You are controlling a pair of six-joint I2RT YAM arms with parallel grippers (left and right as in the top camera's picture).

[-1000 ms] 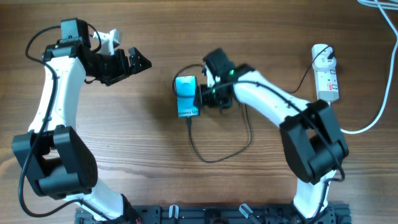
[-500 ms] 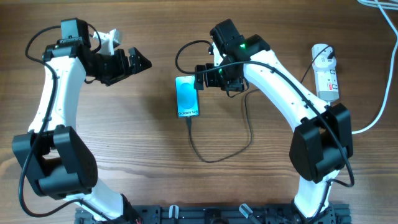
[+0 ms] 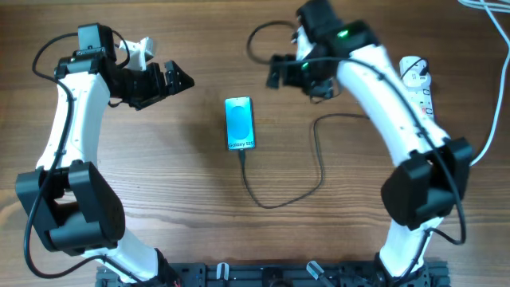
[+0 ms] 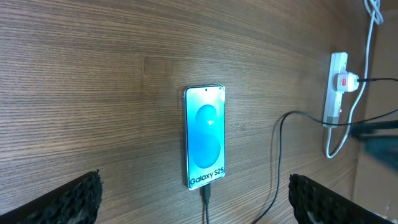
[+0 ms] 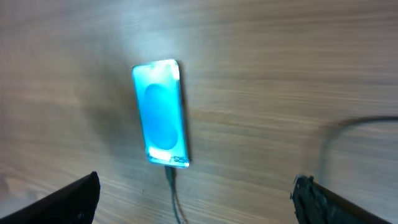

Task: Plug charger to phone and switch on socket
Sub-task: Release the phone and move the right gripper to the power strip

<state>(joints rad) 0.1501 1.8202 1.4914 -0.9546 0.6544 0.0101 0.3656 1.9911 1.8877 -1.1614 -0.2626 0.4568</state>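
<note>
The phone [image 3: 240, 123] lies flat at the table's middle, screen lit blue-green, "Galaxy S25" text at its near end. It also shows in the left wrist view [image 4: 205, 136] and the right wrist view [image 5: 161, 112]. The dark grey charger cable [image 3: 275, 199] is plugged into the phone's near end and loops right to the white adapter [image 3: 415, 72] in the socket [image 3: 419, 97] at the far right. My right gripper [image 3: 279, 73] is open and empty, raised behind and right of the phone. My left gripper [image 3: 177, 80] is open and empty at the far left.
A thick white cord [image 3: 486, 143] curves from the socket along the right table edge. In the left wrist view the socket [image 4: 336, 87] stands at the far right with its cord [image 4: 339, 140] looping below it.
My right gripper has let go beside the phone, risen and moved back and to the right. The phone and cable stay in place. The left arm has not moved.
</note>
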